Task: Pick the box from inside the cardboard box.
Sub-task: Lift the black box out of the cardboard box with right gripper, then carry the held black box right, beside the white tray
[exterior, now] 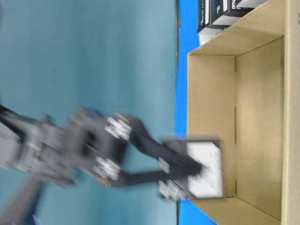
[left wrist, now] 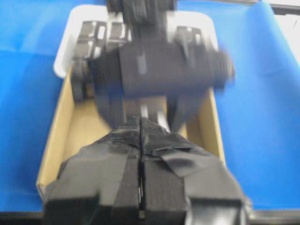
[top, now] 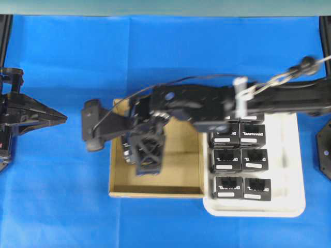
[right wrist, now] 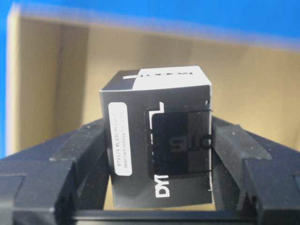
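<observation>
Right claw (right wrist: 159, 154) is clamped on the box (right wrist: 157, 136), its pads pressing both sides, over the left half of the cardboard box (top: 181, 170). White letters "DY" show, the label strip too blurred to read. Left claw (left wrist: 140, 187) sits pinched together, well apart at the desk's left edge.
</observation>
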Robot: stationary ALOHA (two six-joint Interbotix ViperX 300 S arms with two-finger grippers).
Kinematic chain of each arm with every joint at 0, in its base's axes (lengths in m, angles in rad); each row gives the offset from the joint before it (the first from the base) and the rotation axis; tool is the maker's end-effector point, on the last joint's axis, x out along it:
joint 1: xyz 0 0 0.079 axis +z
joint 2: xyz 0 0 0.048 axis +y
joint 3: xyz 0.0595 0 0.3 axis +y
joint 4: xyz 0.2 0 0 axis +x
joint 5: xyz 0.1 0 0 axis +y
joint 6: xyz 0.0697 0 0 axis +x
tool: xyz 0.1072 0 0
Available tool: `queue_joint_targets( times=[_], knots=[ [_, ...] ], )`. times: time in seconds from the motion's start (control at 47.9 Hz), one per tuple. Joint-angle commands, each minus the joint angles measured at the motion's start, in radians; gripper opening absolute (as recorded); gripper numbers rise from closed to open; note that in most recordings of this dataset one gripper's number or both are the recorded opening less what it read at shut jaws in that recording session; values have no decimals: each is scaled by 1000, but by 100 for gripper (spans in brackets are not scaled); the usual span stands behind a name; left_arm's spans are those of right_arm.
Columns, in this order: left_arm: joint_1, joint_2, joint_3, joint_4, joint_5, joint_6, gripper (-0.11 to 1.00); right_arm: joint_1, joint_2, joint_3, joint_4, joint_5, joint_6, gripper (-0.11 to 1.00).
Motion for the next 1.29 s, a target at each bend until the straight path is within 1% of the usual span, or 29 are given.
queue_joint_targets(
  times=[0.0, 0.104, 0.229, 0.375, 0.501, 0.605, 0.709, 0.918, 1.064, 1.189, 1.272],
  knots=[
    [-2, 3, -12, 3, 2, -2, -7, -6, -72, 12, 0, 46, 9, 61],
    [-2, 3, -12, 3, 2, -2, -7, -15, -160, 58, 2, 77, 26, 61],
    [-2, 3, -12, 3, 3, -2, -7, -32, -282, 166, 0, 84, 48, 61],
    [-2, 3, -12, 3, 2, -2, -7, -51, -414, 339, 0, 81, 87, 61],
    [0, 5, -12, 2, 2, -2, -7, -60, -499, 469, 0, 69, 106, 61],
    [0, 11, -12, 3, 2, -2, -7, -61, -555, 568, 0, 17, 109, 61],
    [0, 17, -11, 3, 2, -2, -7, -63, -600, 626, 0, -23, 112, 61],
    [-2, 25, -11, 3, 3, -3, -7, -71, -696, 738, 0, -6, 112, 61],
    [-2, 25, -11, 3, 3, -3, -7, -106, -784, 825, 0, -6, 112, 61],
    [-2, 25, -11, 3, 3, -3, -7, -155, -861, 896, -17, -15, 107, 61],
    [-2, 25, -11, 3, 3, -3, -7, -181, -917, 942, -48, -12, 103, 61]
  ],
)
